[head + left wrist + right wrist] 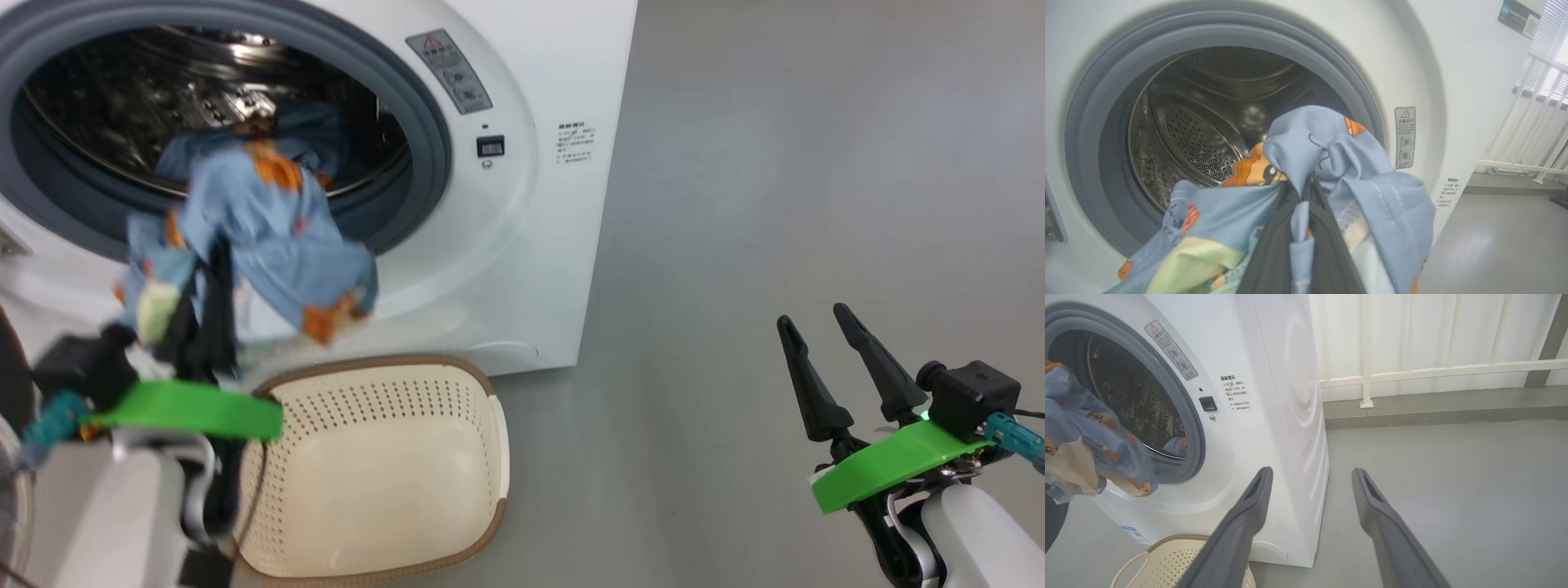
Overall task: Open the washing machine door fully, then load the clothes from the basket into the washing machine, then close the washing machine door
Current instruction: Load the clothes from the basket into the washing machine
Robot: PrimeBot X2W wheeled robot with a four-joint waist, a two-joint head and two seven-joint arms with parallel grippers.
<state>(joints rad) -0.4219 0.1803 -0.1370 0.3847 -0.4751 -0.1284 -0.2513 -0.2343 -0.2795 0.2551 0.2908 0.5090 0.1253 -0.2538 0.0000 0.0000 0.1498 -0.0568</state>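
blue clothes (269, 237) in left gripper (1307, 183) at washing machine (522, 245) mouth, near basket (490, 425)

Light blue clothes (269, 229), orange figures; cream perforated basket (384, 392), brown rim.

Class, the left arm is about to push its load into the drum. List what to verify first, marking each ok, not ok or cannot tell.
1. The left gripper is shut on the clothes: ok.
2. Drum mouth of the washing machine unobstructed: ok.
3. All fabric past the grey seal: not ok, the held bundle hangs in front of its lower edge.
4. The basket emptied: ok in the visible part.
5. The right gripper open, apart from the machine: ok.
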